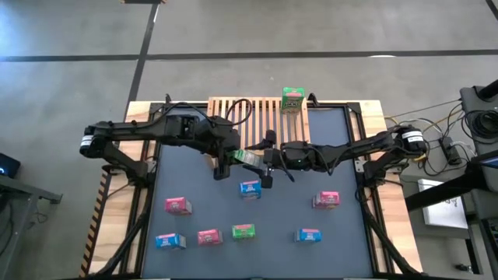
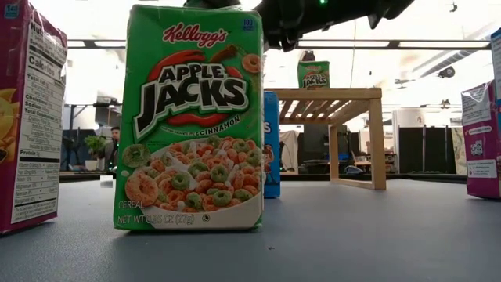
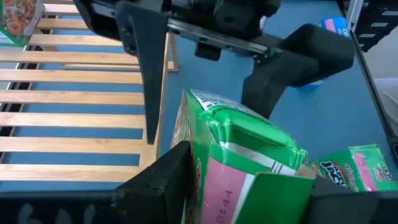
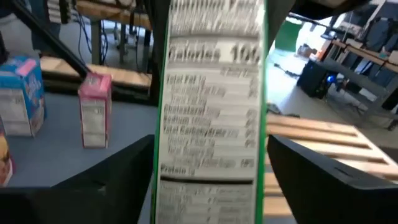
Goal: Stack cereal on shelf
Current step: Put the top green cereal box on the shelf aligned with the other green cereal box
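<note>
Both grippers meet mid-desk, just in front of the shelf point(image 1: 257, 117). Left gripper point(image 1: 233, 158) is clamped on a green cereal box point(image 1: 250, 158), fingers on its side panels in left wrist view. Right gripper point(image 1: 268, 159) straddles the same box; can't tell if it's gripping. Box is glossy printed cardboard w/ folded top flap. Second green box point(image 1: 292, 100) stands on shelf's back right, on pale wooden slats. Seven boxes stand on the desk.
</note>
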